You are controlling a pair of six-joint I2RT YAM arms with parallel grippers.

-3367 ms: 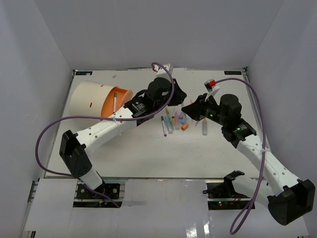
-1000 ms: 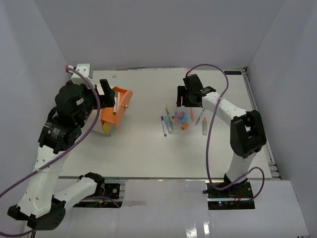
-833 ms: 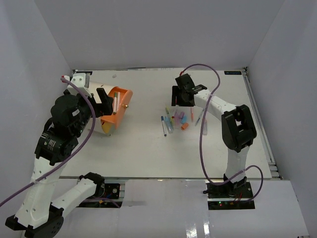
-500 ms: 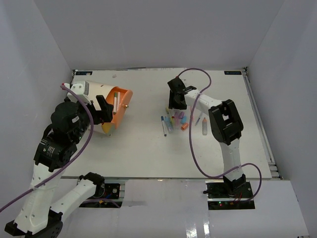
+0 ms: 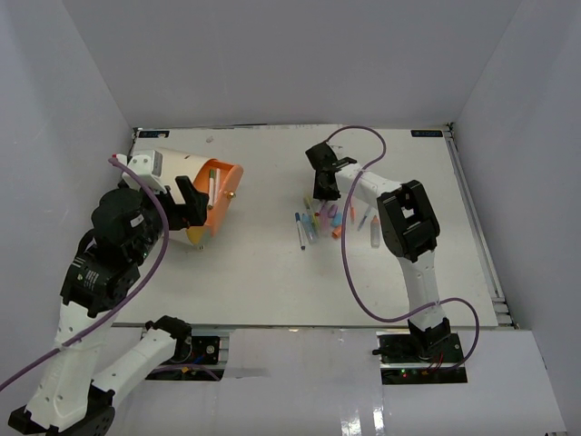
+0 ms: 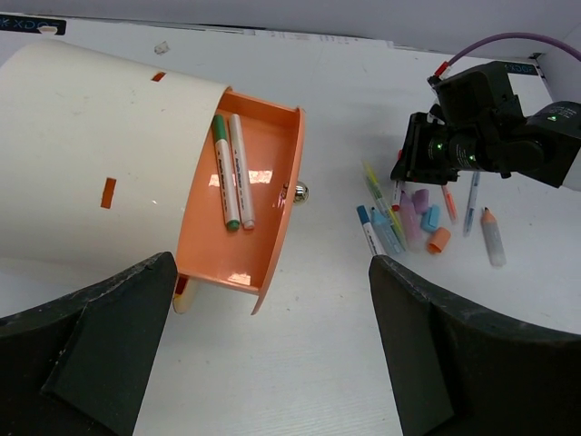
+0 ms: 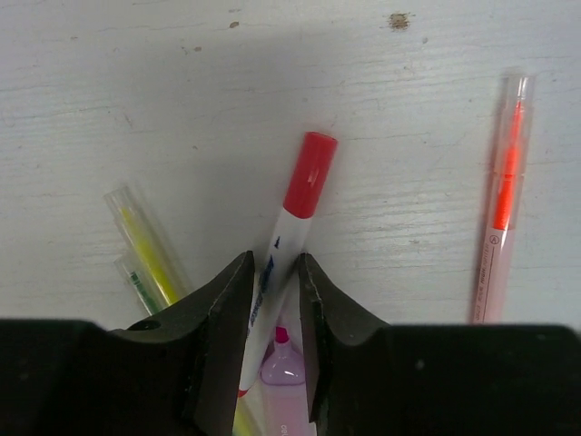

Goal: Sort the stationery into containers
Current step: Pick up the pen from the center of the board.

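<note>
The container, a cream cylinder point(image 5: 163, 168) lying on its side, has an orange drawer point(image 6: 241, 227) pulled out with two pens point(image 6: 231, 173) inside. My left gripper point(image 6: 272, 363) hovers wide open above the table just in front of that drawer, holding nothing. The loose stationery point(image 5: 322, 218) lies mid-table: pens, highlighters and small coloured blocks. My right gripper point(image 7: 275, 272) is down at the far edge of this pile. Its jaws are closing around a white pen with a red cap point(image 7: 304, 186), which lies on the table.
A yellow highlighter point(image 7: 145, 241) lies just left of the red-capped pen, a pink one point(image 7: 283, 363) under the jaws, and an orange pen point(image 7: 504, 209) to the right. The drawer's brass knob point(image 6: 299, 192) points toward the pile. White walls enclose the table.
My right gripper came down to the far edge of the pile and its jaws are closing onto the red-capped pen. The left arm moved left to the drawer and its gripper opened.
</note>
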